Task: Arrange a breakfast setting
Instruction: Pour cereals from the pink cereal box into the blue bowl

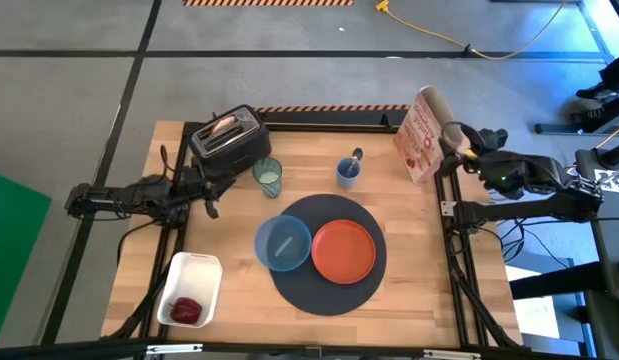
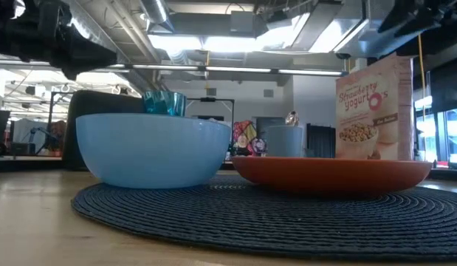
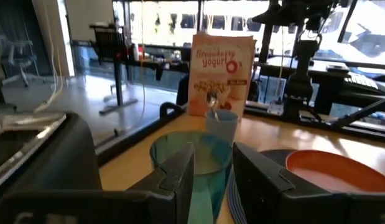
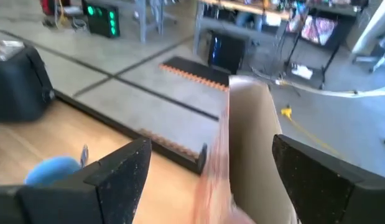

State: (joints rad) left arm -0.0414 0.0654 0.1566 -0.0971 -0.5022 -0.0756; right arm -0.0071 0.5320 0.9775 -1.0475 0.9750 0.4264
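Observation:
The dark blue-grey round mat (image 1: 327, 292) lies at the table's middle. The blue bowl (image 1: 283, 243) and the orange plate (image 1: 343, 250) rest on it side by side. The green tumbler (image 1: 268, 177) stands on the wood by the toaster, also in the left wrist view (image 3: 192, 158). A metal spoon (image 1: 356, 156) stands in a small blue cup (image 1: 348, 171). My left gripper (image 1: 211, 198) is part open, level, and short of the tumbler. My right gripper (image 4: 211, 149) is open, with a finger on either side of a cereal box (image 4: 248, 149). My right gripper stands astride the upper end of the cereal box (image 1: 421, 135), coming level from the table's right side. One finger (image 4: 304, 168) is right beside the box's side. I cannot tell whether it touches.
A black toaster (image 1: 229, 140) with a slice in it stands at the far left, beside my left gripper. A white tray (image 1: 189, 290) holding something red lies at the near left. The cereal box stands at the far right edge. Bare wood shows between cup and box.

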